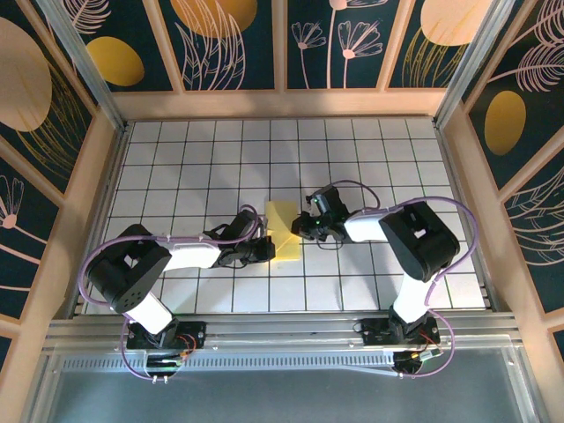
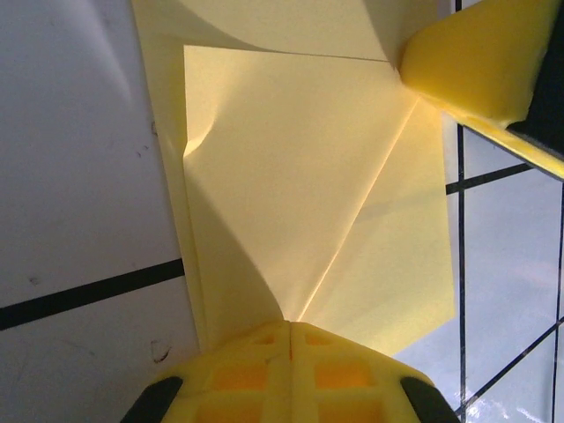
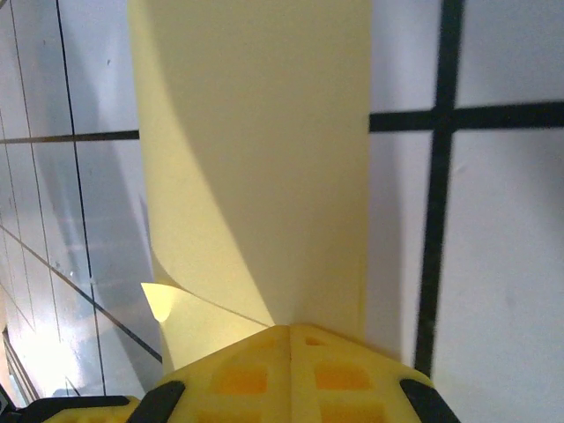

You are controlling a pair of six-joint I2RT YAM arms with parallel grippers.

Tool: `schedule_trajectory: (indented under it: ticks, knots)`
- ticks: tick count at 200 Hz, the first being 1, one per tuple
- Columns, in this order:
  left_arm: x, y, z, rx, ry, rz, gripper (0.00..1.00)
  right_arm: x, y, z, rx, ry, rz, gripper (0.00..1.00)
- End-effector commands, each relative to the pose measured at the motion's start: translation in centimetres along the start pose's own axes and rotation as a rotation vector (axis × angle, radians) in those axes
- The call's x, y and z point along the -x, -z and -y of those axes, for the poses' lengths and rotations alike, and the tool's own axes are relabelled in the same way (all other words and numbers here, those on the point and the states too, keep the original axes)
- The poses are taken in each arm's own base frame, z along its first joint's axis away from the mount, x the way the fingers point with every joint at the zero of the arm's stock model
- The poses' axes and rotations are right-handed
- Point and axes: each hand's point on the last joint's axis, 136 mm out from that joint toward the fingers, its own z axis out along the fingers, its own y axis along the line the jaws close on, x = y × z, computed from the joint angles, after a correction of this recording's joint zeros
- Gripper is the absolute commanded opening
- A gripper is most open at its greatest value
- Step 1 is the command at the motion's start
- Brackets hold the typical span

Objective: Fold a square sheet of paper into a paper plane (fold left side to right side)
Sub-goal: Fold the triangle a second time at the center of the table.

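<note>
Pale yellow sheet of paper (image 1: 284,218); white table (image 1: 352,159) ruled with a black grid; dark blue walls (image 1: 236,63) patterned with golden ovals and pale leaf outlines.

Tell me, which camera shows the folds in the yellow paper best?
The left wrist view: the yellow paper is close up, with its creases and overlapping flaps clear. The top view shows it small, folds hard to see. The right wrist view shows a plain strip with one curled corner.
</note>
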Motion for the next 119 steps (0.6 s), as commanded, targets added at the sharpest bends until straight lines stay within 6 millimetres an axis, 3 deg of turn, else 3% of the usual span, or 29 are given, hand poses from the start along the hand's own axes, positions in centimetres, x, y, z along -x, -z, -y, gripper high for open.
schedule_trajectory:
  ticks: [1,58,92,119]
  knots:
    - [-2.9,-0.4,-4.4,0.152,0.023,-0.093,0.00,1.5,0.4,2.9,-0.130,0.005,0.035,0.00]
    - [-2.5,-0.3,-3.5,0.113,0.024,-0.081,0.00,2.8,2.9,-0.7,-0.067,0.023,0.090,0.00]
    - [-2.3,-0.2,-3.1,0.099,0.023,-0.075,0.00,0.8,2.0,-4.0,0.019,0.048,0.047,0.00]
    - [-2.2,-0.2,-2.8,0.088,0.025,-0.072,0.00,-0.5,0.8,-4.3,0.043,0.032,0.016,0.00]
